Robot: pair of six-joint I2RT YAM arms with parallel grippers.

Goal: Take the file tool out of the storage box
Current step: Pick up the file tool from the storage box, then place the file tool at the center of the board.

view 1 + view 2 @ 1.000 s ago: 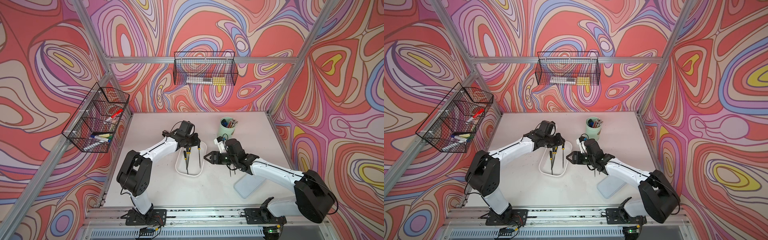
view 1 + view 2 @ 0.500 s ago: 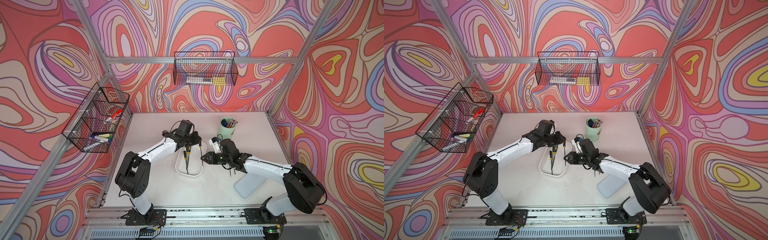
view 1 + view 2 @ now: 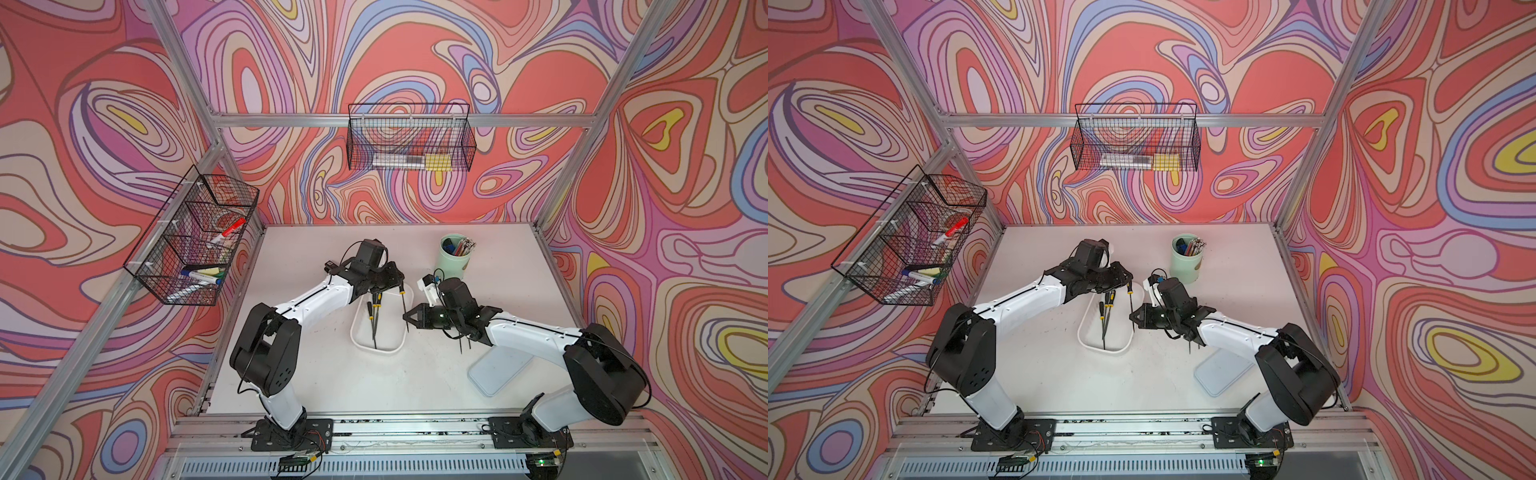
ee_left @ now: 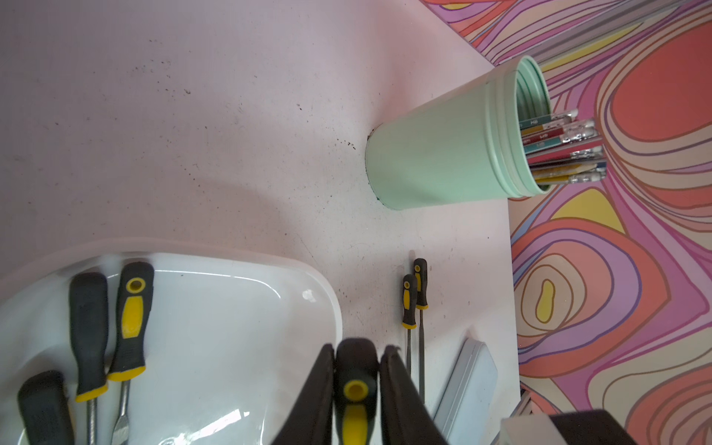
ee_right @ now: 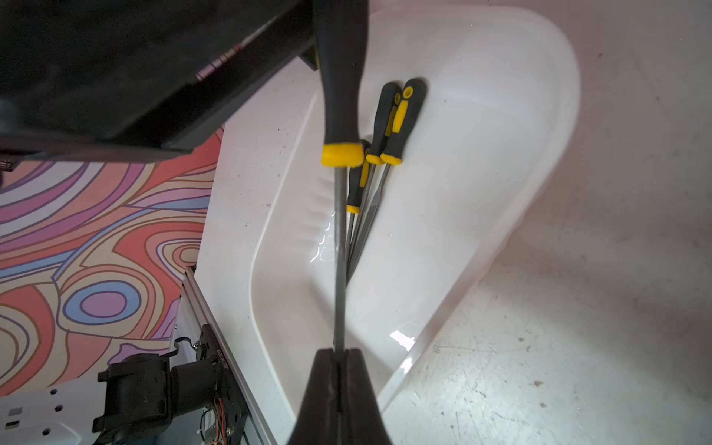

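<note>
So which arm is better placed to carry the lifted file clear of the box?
Right. The right gripper is shut on the file, low on its shaft, above the storage box rim, near two files lying outside. The left gripper only flanks the handle.

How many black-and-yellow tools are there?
6. Three tools lie in the box; one lifted tool hangs above it, pinched by the right hand; two tools lie on the table beside the lid.
</note>
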